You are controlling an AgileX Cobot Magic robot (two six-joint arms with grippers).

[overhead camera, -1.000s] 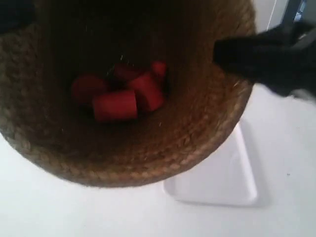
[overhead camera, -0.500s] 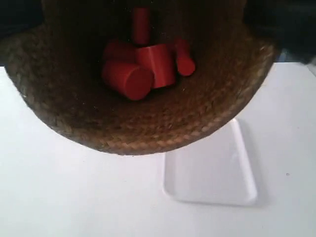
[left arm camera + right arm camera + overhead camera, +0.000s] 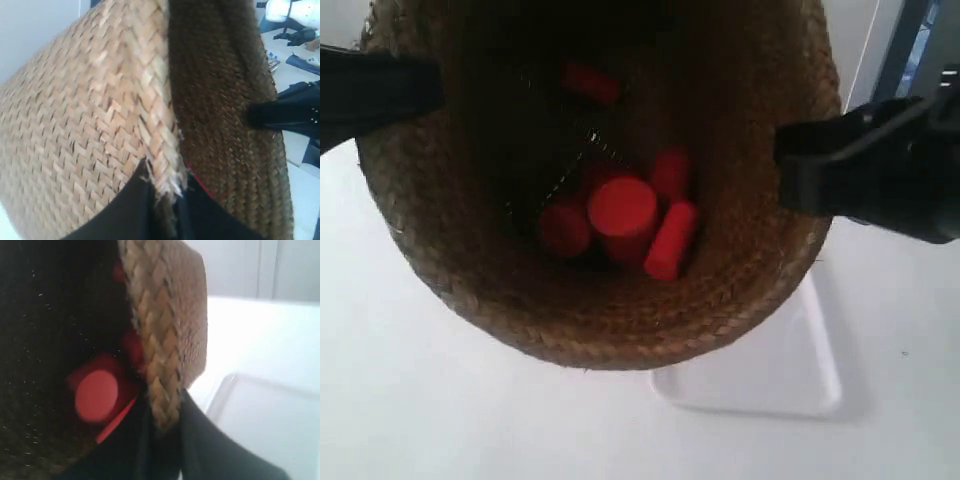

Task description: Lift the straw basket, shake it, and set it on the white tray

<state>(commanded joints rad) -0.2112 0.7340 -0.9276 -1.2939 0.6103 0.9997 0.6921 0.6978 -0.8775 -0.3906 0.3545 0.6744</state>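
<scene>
The straw basket [image 3: 740, 250] hangs in the air close to the exterior camera, its mouth towards it, with several red cylinders [image 3: 622, 208] loose inside. Both grippers pinch its rim from opposite sides. My left gripper [image 3: 165, 187] is shut on the rim of the straw basket [image 3: 90, 125], one finger outside and one inside. The right gripper [image 3: 162, 422] is shut on the braided rim of the straw basket [image 3: 160, 330], beside a red cylinder [image 3: 96, 395]. The white tray [image 3: 780, 370] lies on the table below the basket, partly hidden by it; the right wrist view shows the white tray [image 3: 270, 425] too.
The white table [image 3: 420, 410] spreads around the tray. A wall and a blue-edged frame [image 3: 910, 50] stand at the back right of the exterior view. Clutter on another surface [image 3: 300, 55] shows past the basket in the left wrist view.
The basket has swung between frames, and the red cylinders have tumbled about inside it. Both grippers have kept hold of the rim.
</scene>
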